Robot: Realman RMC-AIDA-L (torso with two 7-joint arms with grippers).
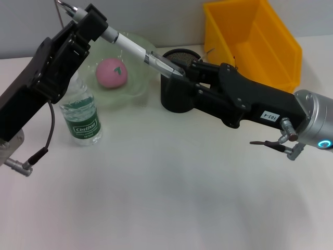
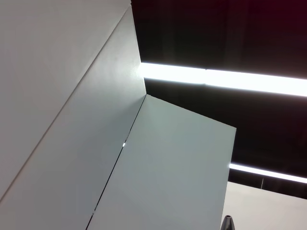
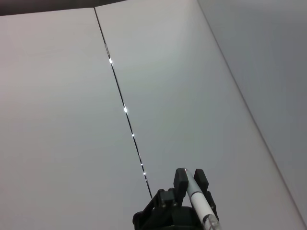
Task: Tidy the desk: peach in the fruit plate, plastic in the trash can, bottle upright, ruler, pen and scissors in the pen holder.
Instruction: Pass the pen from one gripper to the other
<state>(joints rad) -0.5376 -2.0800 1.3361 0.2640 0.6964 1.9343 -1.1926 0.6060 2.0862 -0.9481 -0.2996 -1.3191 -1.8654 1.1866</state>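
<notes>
The pink round peach (image 1: 111, 72) lies in the clear plastic fruit plate (image 1: 136, 83); the upright plastic water bottle (image 1: 80, 116) stands before it, the black mesh pen holder (image 1: 177, 94) to its right, the yellow plastic bin (image 1: 255, 39) farther right.

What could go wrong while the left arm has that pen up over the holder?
Only the left gripper holds the pen, with the right gripper still part open around its end; pulling unevenly once both hold it could bend it or tear it free. It lies nearly flat above the pen holder, so it could miss the opening. A drop could knock the bottle or land on the peach.
</notes>
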